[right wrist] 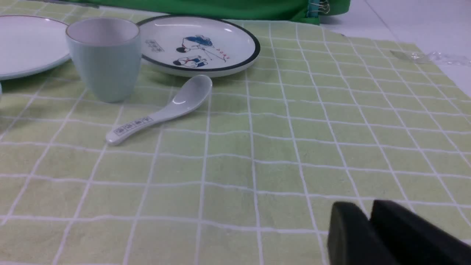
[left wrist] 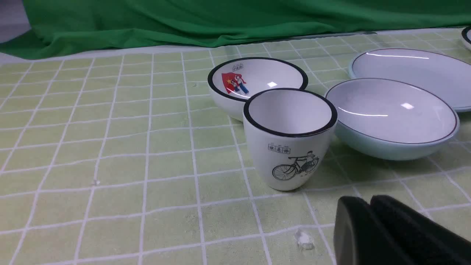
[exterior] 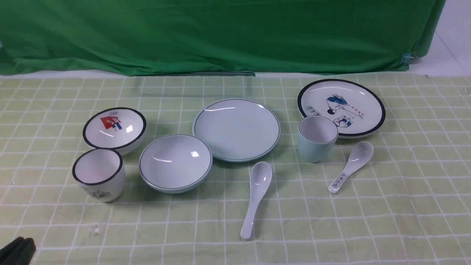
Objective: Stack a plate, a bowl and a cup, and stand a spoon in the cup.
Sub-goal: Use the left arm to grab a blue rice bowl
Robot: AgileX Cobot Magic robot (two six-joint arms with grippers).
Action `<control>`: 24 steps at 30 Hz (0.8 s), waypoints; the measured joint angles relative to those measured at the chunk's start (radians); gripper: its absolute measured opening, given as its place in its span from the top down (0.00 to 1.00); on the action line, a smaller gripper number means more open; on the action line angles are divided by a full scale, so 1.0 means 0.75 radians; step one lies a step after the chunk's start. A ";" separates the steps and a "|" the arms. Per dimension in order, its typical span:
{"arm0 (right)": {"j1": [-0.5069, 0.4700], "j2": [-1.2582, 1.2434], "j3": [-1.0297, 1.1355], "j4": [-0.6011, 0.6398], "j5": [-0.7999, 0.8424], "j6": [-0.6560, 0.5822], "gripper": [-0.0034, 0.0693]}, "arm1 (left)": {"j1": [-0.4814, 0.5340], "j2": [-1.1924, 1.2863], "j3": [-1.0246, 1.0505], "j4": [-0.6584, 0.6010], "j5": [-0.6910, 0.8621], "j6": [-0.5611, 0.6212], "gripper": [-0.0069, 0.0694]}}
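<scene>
On my feeds, the tip of my left gripper (left wrist: 369, 206) shows as matte black, a pair of blunt, straight-sided fingers with rounded ends. My right gripper (right wrist: 369, 209) looks the same kind: dark, plain, smooth, slightly greyer, its edges blurred. I see one colour throughout, and finer surface detail is too soft for me to read.

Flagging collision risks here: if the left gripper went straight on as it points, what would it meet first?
Probably the green cloth at the back, though depth is unclear; the left gripper would likely pass above the bicycle cup.
</scene>
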 joint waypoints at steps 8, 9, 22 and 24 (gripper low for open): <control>0.000 0.000 0.000 0.000 0.000 0.000 0.76 | 0.000 0.000 0.000 0.000 0.000 0.000 0.92; 0.000 0.000 0.000 0.000 0.000 0.000 0.76 | 0.000 0.000 0.000 0.000 0.000 0.001 0.92; 0.000 0.000 0.000 0.000 0.000 0.000 0.72 | 0.000 0.000 0.000 0.073 -0.007 0.035 0.92; 0.000 0.000 0.000 0.000 -0.001 0.000 0.71 | 0.000 0.000 0.000 0.074 -0.007 0.035 0.92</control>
